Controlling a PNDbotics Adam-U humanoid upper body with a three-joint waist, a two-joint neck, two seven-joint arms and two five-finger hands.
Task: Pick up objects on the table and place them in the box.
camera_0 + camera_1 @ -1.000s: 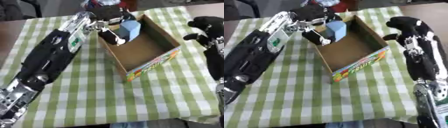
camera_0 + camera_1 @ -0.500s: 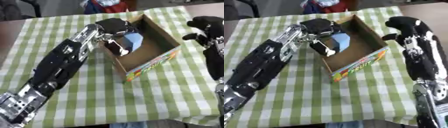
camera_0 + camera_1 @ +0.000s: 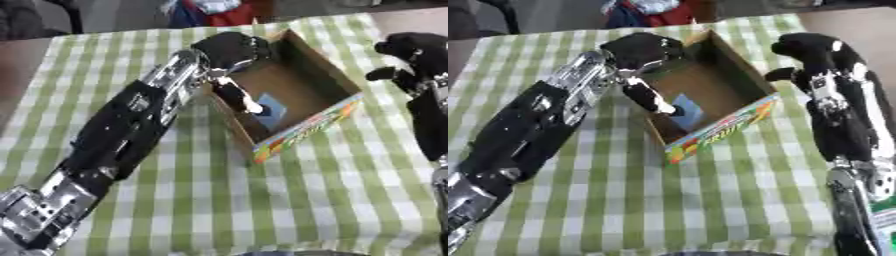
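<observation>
Pale blue block lying inside the brown cardboard box.
Blue block (image 3: 270,111) rests on the box (image 3: 325,80) floor; left hand (image 3: 229,50) open, fingers extended inside; right hand (image 3: 811,52) curled, empty.

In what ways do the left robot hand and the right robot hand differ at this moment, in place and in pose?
The left robot hand is over the near-left wall of the box, one finger reaching down inside toward the blue object; the right robot hand stays outside, to the right of the box. The left robot hand's arm crosses the checked cloth diagonally; the right robot hand's arm runs along the right edge. Both are black, and neither holds anything.
</observation>
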